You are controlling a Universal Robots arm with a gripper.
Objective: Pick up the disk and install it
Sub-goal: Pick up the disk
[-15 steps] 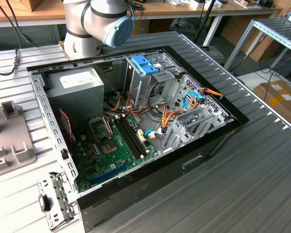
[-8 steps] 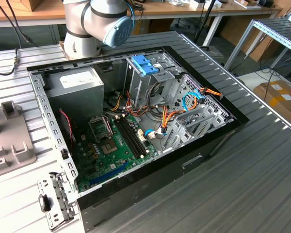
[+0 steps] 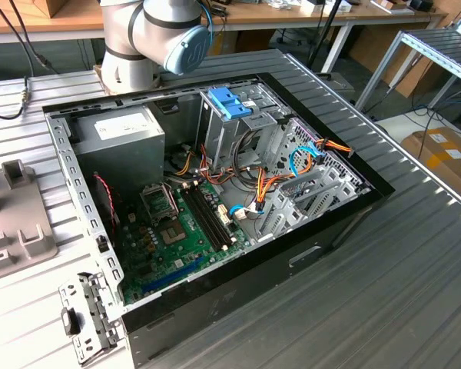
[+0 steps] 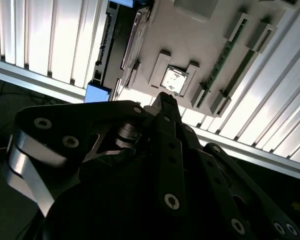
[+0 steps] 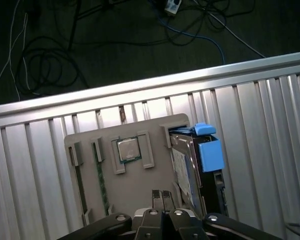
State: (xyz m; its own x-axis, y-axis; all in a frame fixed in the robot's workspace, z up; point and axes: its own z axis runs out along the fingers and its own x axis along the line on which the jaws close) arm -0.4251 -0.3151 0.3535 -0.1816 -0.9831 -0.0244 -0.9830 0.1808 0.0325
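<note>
The disk [image 5: 183, 169] stands on edge in a slot at one side of a grey holder tray [image 5: 140, 185]. It is silver with a white-and-blue label and a bright blue rail and tab [image 5: 210, 152]. In the second wrist view its blue tab [image 4: 97, 93] sticks out past the tray's edge. My gripper [image 5: 160, 194] hangs above the tray with its two fingertips pressed together and nothing between them. It is over the tray's middle, beside the disk and not touching it. The dark gripper [image 4: 165, 99] points at the tray in the second wrist view.
The tray also holds a processor chip [image 5: 128, 150] and memory sticks [image 5: 101, 175]. In the exterior view an open computer case [image 3: 84, 200] lies on the ribbed table, with a drive cage and blue latch [image 3: 229, 104], a power-supply box [image 3: 119, 134] and loose cables. The table edge [image 5: 140, 85] is close, floor beyond.
</note>
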